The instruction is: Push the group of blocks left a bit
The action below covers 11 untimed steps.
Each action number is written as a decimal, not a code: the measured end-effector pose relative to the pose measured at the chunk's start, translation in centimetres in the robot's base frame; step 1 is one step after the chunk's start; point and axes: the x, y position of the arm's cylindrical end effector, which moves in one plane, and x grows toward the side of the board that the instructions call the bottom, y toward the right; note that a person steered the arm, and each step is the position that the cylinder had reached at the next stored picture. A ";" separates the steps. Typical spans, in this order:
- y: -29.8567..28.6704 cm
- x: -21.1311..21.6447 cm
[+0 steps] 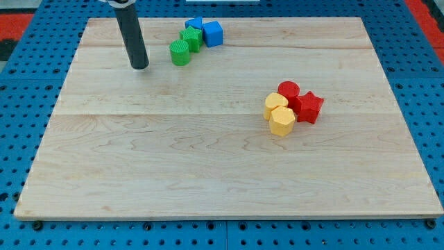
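Note:
My tip (139, 67) rests on the wooden board (208, 167) near the view's top left. Just to its right lies a group of blocks: a green cylinder (180, 53) closest to the tip, a green block (191, 37) behind it, a blue cube (212, 33) and another blue block (195, 23) at the view's top. A second group lies right of centre: a red cylinder (288, 92), a red star-shaped block (309, 107), a yellow block (276, 105) and a yellow block (282, 121), all touching. The tip is about 45 pixels left of the green cylinder, not touching it.
The board lies on a blue pegboard surface (28, 90) that surrounds it on all sides. A red area (17, 21) shows at the view's top left corner and another at the top right.

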 end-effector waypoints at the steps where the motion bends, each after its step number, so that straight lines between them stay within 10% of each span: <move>1: -0.1 0.0; 3: 0.2 0.7; 7: 37.4 3.3; 11: 34.8 9.9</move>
